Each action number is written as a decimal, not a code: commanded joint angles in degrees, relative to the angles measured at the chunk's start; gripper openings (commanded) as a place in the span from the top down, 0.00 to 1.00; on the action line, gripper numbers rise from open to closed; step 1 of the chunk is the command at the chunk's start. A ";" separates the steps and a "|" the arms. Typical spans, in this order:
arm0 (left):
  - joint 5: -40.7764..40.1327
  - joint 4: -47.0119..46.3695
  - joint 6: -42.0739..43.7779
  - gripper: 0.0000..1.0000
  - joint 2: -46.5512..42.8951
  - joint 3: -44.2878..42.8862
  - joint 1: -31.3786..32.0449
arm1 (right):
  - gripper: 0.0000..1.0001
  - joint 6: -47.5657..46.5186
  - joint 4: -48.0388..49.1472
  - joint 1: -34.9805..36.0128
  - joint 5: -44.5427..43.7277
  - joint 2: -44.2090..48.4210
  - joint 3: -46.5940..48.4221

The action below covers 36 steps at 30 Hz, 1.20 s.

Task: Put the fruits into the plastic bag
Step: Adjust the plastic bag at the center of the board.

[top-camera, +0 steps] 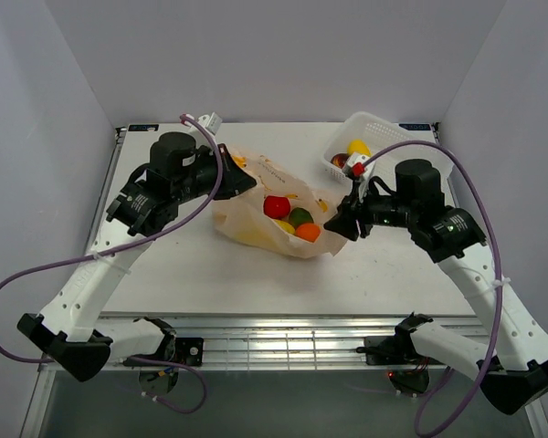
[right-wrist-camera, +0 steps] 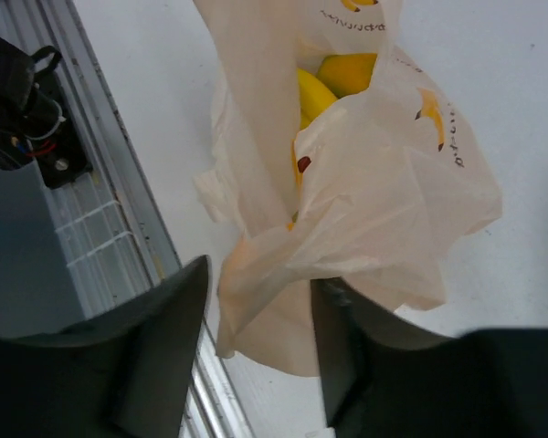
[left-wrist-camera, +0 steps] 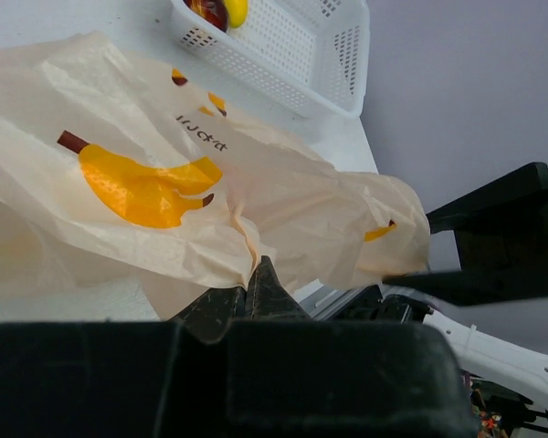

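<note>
Counter: white counter (top-camera: 164,274), pale grey walls (top-camera: 274,55) on three sides, arm bases at the near edge.
Plastic bag: the plastic bag (top-camera: 251,228) lies mid-counter, mouth turned up, stretched between the two arms. Judged to be spread this way so that fruit can drop straight in.
Fruits inside: red piece (top-camera: 276,206), green piece (top-camera: 300,217) and orange (top-camera: 308,232) are bunched together in the open mouth, with a yellow-green piece (top-camera: 285,225) just near of the red. The right wrist view also shows yellow down in the mouth.
Left claw: the left claw (left-wrist-camera: 256,285) is at the bag's far-left edge, fingers pressed together on a pleat of film. The film runs taut from the pinch, which likely keeps that lip from slumping.
Right claw: the right claw (right-wrist-camera: 260,274) is at the bag's right edge. The jaws stand part-way apart with a bunched fold of film between them. Cannot tell whether the fold is pinched or only lying in the gap.
Basket: a white lattice basket (top-camera: 384,128) sits at the far right, close to the bag. It holds a yellow piece (top-camera: 358,147) and a dark-red piece (top-camera: 340,161).
Progress (judgement): partly done, since at least two fruits are not yet bagged.
Risk (judgement): if either arm leaves for the basket, its lip may fold over the mouth, because thin film will not stand unaided.
</note>
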<state>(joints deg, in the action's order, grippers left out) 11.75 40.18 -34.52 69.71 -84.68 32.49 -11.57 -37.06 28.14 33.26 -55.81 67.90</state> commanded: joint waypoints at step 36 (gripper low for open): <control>26.22 -5.73 5.61 1.00 20.20 -24.40 -19.04 | 0.92 25.55 -3.03 -0.46 -41.53 -16.97 29.18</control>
<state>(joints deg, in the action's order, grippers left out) 34.35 38.02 -30.33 93.43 -110.15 13.93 11.97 -45.04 28.08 -9.67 -75.42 102.10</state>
